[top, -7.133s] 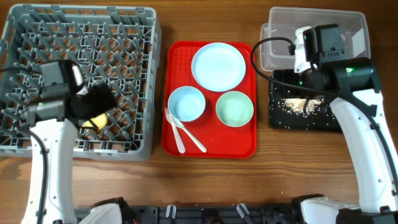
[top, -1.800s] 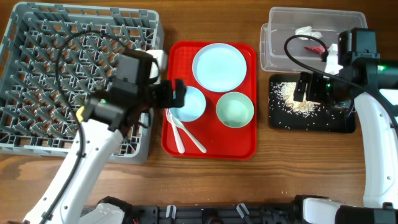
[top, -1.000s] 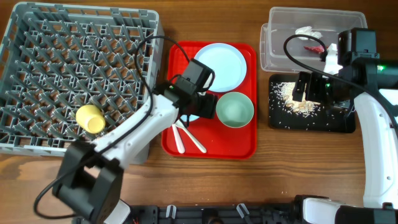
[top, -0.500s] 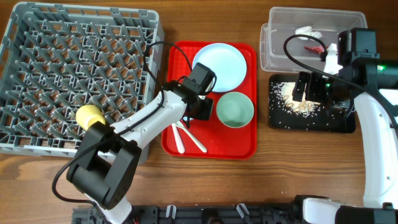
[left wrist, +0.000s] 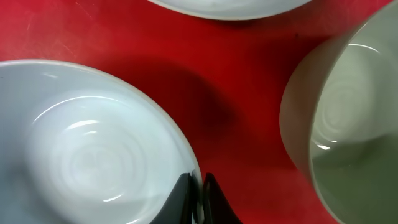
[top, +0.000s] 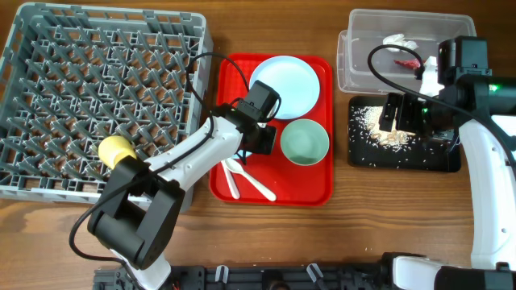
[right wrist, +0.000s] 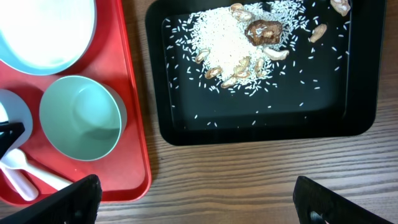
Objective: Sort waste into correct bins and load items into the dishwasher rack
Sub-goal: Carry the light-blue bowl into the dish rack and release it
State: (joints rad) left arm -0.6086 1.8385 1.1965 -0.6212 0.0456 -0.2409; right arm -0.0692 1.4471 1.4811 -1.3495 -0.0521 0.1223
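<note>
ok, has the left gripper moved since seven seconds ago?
Yes. The left gripper went right in the overhead view, off the dishwasher rack onto the red tray, and now pinches the rim of the blue-white bowl.

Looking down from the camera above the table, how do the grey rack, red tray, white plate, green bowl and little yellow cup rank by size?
Largest to smallest:
1. grey rack
2. red tray
3. white plate
4. green bowl
5. yellow cup, lying in the rack and clearly the smallest
</note>
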